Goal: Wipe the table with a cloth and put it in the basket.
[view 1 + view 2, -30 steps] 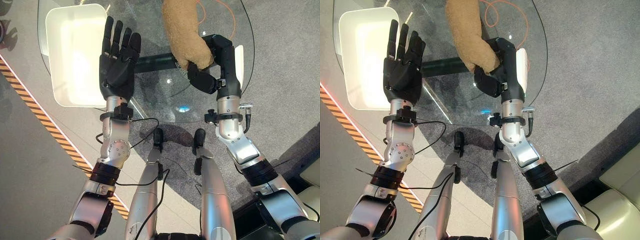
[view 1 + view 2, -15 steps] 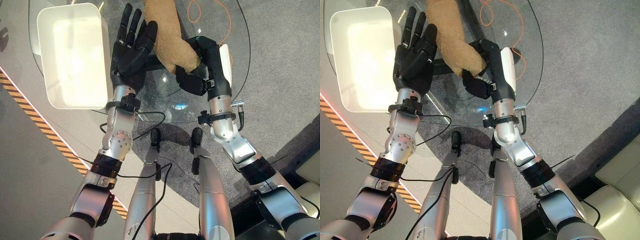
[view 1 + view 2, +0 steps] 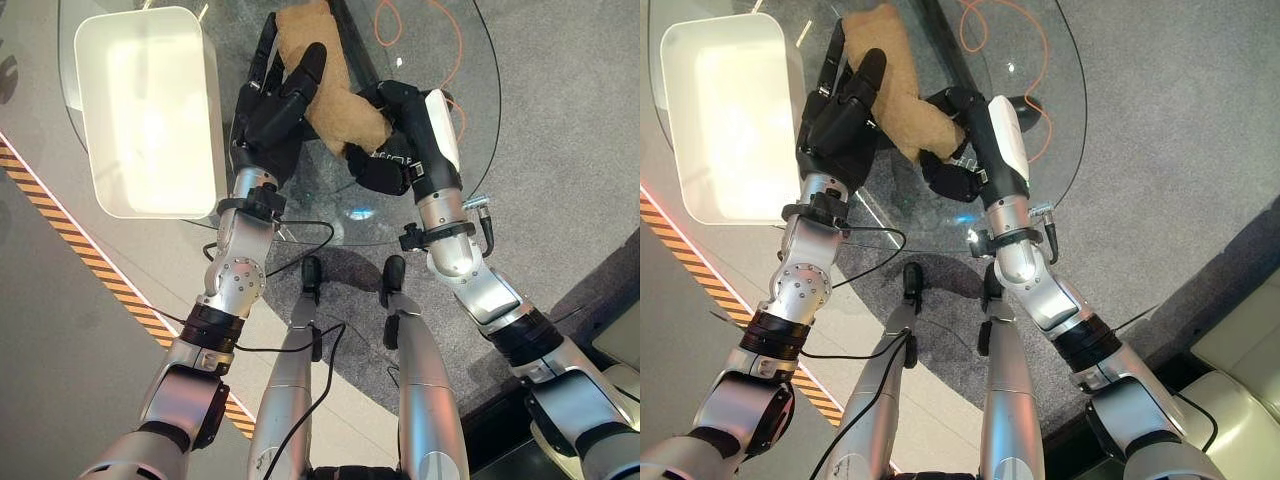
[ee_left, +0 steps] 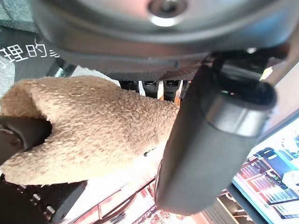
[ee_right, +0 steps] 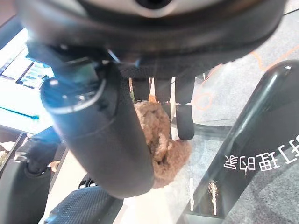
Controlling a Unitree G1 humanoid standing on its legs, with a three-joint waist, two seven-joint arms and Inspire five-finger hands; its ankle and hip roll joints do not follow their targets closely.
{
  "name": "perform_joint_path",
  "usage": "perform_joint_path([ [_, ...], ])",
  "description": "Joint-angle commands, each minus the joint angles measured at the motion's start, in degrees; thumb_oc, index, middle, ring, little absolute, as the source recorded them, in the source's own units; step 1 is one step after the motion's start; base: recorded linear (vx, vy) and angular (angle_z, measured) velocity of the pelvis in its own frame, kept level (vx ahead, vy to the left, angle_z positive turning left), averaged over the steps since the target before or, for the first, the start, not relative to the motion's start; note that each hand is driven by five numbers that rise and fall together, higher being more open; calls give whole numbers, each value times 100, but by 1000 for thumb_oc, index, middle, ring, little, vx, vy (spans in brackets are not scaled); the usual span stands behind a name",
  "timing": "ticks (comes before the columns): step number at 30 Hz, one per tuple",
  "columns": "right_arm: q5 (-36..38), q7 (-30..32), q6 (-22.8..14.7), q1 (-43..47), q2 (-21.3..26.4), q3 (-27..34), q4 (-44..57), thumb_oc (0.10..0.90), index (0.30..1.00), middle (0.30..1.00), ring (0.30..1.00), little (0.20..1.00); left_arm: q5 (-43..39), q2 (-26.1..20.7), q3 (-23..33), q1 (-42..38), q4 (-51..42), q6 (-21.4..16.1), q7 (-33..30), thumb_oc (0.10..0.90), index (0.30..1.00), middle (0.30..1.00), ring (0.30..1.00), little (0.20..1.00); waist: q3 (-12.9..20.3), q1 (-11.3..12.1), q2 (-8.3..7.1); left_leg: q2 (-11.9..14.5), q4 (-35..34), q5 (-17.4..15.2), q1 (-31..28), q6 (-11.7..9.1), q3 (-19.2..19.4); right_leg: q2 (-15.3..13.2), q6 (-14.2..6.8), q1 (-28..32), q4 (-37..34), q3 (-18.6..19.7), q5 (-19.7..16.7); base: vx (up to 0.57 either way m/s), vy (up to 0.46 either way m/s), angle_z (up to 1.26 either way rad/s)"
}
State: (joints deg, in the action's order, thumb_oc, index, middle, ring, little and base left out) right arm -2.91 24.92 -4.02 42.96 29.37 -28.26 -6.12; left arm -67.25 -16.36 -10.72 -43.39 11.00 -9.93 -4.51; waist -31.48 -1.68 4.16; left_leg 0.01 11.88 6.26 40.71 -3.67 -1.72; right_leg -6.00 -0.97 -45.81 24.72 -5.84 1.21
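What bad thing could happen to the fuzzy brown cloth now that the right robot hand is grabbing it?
1. Only the right hand grips the cloth, so if the left hand grips it too and neither lets go it may just get tugged.
2. The basket sits off to the left, so a loose grip could drop the cloth onto the glass table instead.

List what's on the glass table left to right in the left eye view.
White basket → left hand → tan cloth → right hand → orange cable under the glass table.
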Motion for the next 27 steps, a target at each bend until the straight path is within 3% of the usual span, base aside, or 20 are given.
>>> perform_joint_path([
  [1,-426,-9,-794,1179,-241,-71,1312,100,300,300,300,200,-21,-119,-114,-673,-831,-188,151,800,900,900,900,900,169,89,-45,-362,105,-326,-164,179,381,297,-176,421,-520,-53,116,0,0,0],
  [6,-401,-70,-777,1268,-210,-122,1352,100,300,300,300,200,-36,-135,-120,-696,-754,-146,70,800,900,900,900,900,169,100,-55,-362,126,-327,-141,175,369,299,-183,405,-507,-58,122,0,0,0],
  [14,-378,-19,-715,1298,-197,-184,1344,100,300,300,300,200,13,-136,-94,-674,-725,-392,88,800,900,900,900,900,169,117,-59,-360,154,-332,-114,170,364,294,-180,383,-491,-71,129,0,0,0],
  [15,-388,-16,-718,1306,-201,-187,1330,100,300,300,300,200,62,-136,-79,-685,-732,-424,80,460,608,608,608,560,169,123,-60,-362,153,-333,-113,170,364,294,-179,380,-490,-76,129,0,0,0],
  [16,-380,-21,-732,1309,-206,-186,1319,100,300,300,300,200,112,-132,-72,-694,-733,-442,69,311,481,481,481,411,169,125,-58,-360,150,-329,-106,172,365,294,-180,370,-487,-80,125,0,0,0],
  [18,-372,-49,-707,1333,-211,-169,1352,100,300,300,300,200,226,-127,-73,-718,-750,-527,69,100,300,300,300,200,169,124,-63,-366,136,-282,-73,176,357,305,-174,341,-515,-80,72,0,0,0],
  [27,-363,-95,-718,1284,-236,-157,1333,100,300,300,300,200,363,-119,-41,-700,-818,-629,96,100,300,300,300,200,169,130,-71,-362,161,-339,-108,170,359,285,-180,371,-475,-89,132,0,0,0],
])
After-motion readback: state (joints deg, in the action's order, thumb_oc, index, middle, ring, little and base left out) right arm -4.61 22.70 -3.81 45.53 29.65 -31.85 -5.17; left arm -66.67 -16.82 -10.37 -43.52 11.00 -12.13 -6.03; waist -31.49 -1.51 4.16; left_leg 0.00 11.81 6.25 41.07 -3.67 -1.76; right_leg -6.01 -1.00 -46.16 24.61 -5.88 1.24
